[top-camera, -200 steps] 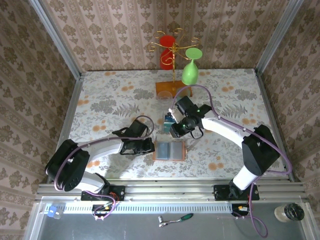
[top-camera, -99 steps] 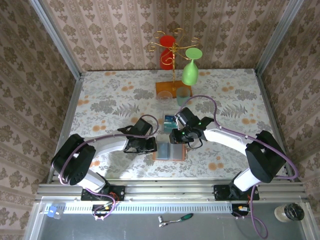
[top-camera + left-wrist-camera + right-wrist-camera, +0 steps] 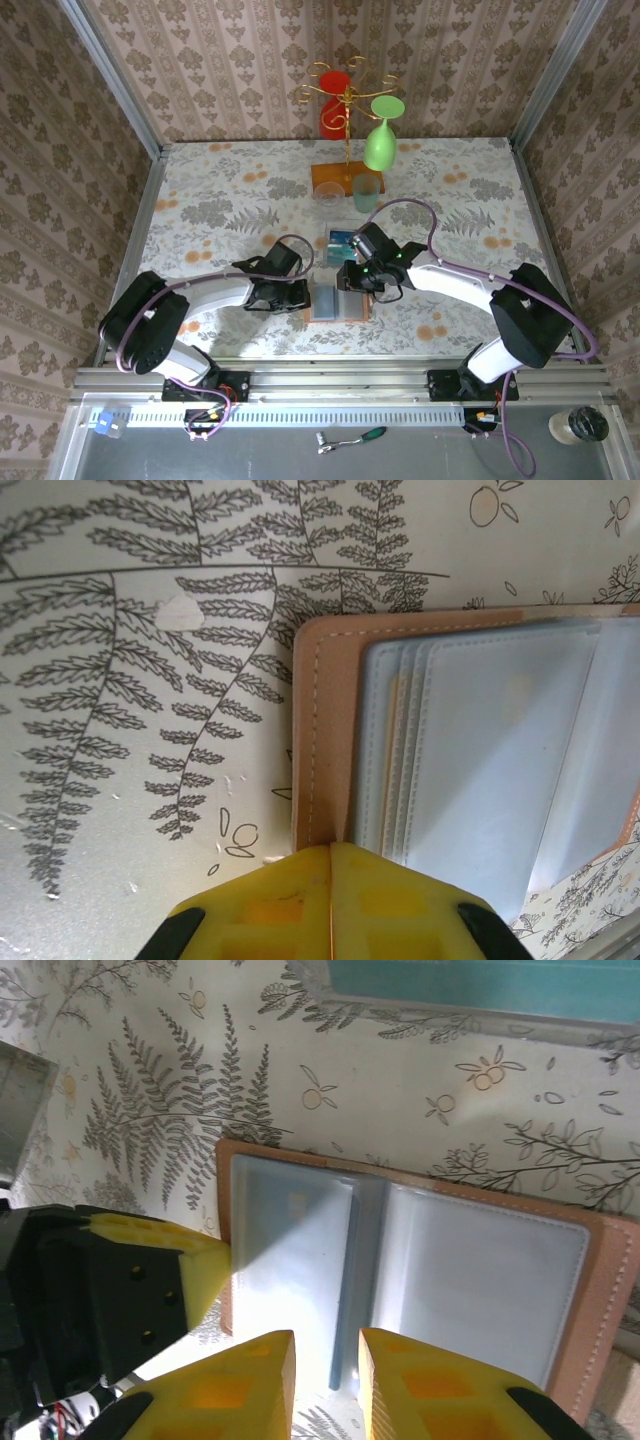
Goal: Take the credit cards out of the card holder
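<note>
Fingertips on the left gripper (image 3: 330,852) are pressed together, and their tip bears on the brown left border of the card holder (image 3: 470,750), pinning it to the table (image 3: 220,200). Nothing is clamped between them.

Card holder lies open and flat near the front middle of the table, grey-blue pockets up.

Right gripper (image 3: 327,1345) hangs over the holder's far edge at the centre fold. Its fingers stand a little apart, with a slate strip of the fold or a pocket edge running down into the gap. Whether they touch it, I cannot tell; they are not closed on anything.

Step in hand, as I judge it: one arm steadies the holder while the other lines up to draw a card. The next move calls for getting a finger onto a card edge inside a pocket, closing on it, and sliding it out along the pocket while the left keeps its pin.

Count:
- grippers: two
- card holder: one
- credit cards (image 3: 480,985): one teal face in the clear tray (image 3: 560,1022) just beyond the holder; any beneath, or left in the pockets, I cannot count
- pocket layers on the left leaf: about four
- clear tumblers (image 3: 328,193): two, by the rack (image 3: 347,110)
- red glass (image 3: 333,85): one
- green glass (image 3: 380,140): one
</note>
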Controlling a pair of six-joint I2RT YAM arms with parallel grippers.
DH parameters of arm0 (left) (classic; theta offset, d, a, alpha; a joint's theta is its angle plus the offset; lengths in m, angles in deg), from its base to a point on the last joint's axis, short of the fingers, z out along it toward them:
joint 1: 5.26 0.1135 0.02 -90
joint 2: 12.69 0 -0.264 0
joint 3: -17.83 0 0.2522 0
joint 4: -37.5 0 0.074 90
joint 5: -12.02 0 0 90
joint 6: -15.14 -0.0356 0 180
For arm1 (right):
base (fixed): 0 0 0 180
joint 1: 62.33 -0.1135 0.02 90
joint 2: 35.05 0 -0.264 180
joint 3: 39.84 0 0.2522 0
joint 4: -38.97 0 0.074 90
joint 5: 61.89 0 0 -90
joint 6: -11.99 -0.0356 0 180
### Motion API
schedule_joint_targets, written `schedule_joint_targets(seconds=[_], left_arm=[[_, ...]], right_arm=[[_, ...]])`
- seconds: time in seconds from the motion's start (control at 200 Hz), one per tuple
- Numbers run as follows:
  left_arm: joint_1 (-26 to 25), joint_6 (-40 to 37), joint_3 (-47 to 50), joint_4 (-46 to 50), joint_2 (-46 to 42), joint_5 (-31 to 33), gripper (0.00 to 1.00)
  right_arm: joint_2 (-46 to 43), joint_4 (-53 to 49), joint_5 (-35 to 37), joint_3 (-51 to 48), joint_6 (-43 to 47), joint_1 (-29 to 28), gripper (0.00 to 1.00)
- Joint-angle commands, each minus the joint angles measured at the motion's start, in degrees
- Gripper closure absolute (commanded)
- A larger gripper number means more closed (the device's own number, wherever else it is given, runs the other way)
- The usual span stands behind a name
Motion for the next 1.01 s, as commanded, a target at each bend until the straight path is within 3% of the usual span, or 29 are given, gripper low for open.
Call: schedule_joint_targets(seconds=[0.0,0.38,1.0], left_arm=[[0.11,0.38,1.35,0.99,-0.48,0.59,0.92],[0.93,0.2,1.31,0.87,-0.89,0.64,0.92],[1.57,0.03,1.53,0.68,-0.86,0.14,0.92]], right_arm=[[0.34,2.41,-1.78,-0.42,-3.67,-0.53,0.76],[5.48,7.72,-5.89,-0.12,-6.57,-2.98,0.67],[11.15,10.66,-7.98,1.28,-8.05,-4.5,0.68]])
